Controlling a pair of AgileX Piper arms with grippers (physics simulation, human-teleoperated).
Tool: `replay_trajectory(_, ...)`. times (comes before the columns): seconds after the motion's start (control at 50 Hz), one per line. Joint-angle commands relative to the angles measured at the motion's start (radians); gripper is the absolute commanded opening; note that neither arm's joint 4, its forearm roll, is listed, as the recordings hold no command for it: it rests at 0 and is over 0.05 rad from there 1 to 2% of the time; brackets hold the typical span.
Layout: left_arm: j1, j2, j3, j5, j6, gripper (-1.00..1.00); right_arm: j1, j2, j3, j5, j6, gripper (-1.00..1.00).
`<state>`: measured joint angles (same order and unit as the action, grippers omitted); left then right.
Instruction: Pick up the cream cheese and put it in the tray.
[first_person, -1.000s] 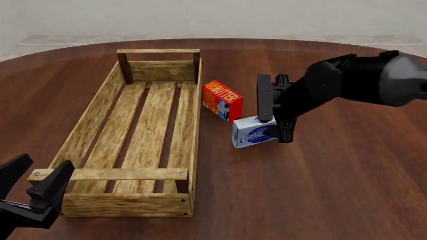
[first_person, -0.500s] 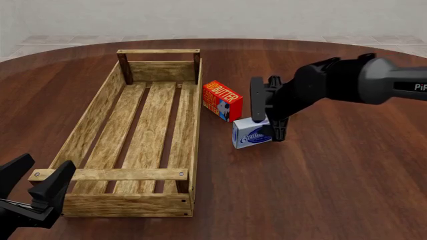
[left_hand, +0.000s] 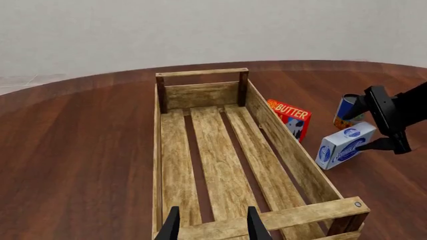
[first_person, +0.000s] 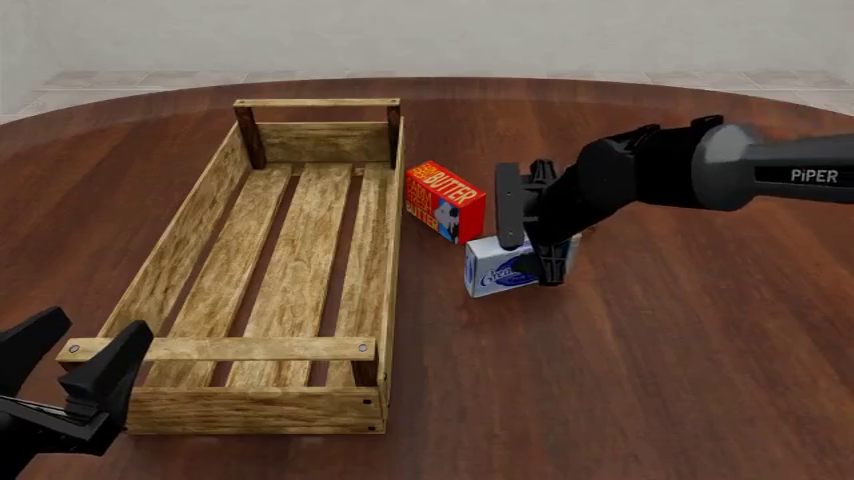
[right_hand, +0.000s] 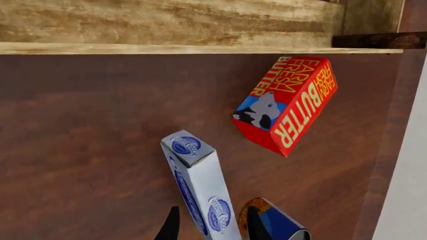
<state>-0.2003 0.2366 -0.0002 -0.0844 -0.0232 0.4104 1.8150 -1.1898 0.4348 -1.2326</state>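
The cream cheese (first_person: 495, 272), a small light blue and white box, lies on the table right of the wooden tray (first_person: 391, 250). It also shows in the left wrist view (left_hand: 341, 146) and the right wrist view (right_hand: 200, 185). My right gripper (first_person: 530, 260) is open and low over the box, one finger on each side of it. In the right wrist view its fingertips (right_hand: 172, 227) straddle the box's near end with small gaps. My left gripper (first_person: 70, 385) is open and empty at the tray's near left corner. The tray (left_hand: 287, 155) holds nothing.
A red and orange butter box (first_person: 445, 200) stands between the tray and the cream cheese, close to both. A blue can (right_hand: 277, 225) stands right behind the cream cheese, next to my right gripper; it also shows in the left wrist view (left_hand: 347, 111).
My right gripper has moved left and down, closing in around the cream cheese. The box, the tray and the left arm have not moved.
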Motion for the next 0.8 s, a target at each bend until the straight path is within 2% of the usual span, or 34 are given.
replay_trajectory(0.02,-0.002,0.006,0.000,-0.004,-0.001,1.00,-0.014,0.030,-0.008,-0.013,-0.014,1.00)
replay_trajectory(0.48,-0.005,0.013,0.000,-0.008,-0.002,1.00,-0.012,0.067,-0.019,-0.035,-0.017,1.00)
replay_trajectory(0.68,-0.003,0.020,0.000,-0.013,-0.007,1.00,-0.022,0.073,-0.005,-0.038,-0.053,1.00)
replay_trajectory(0.8,-0.007,0.016,0.000,-0.008,-0.007,1.00,-0.023,0.083,-0.013,-0.039,-0.054,1.00)
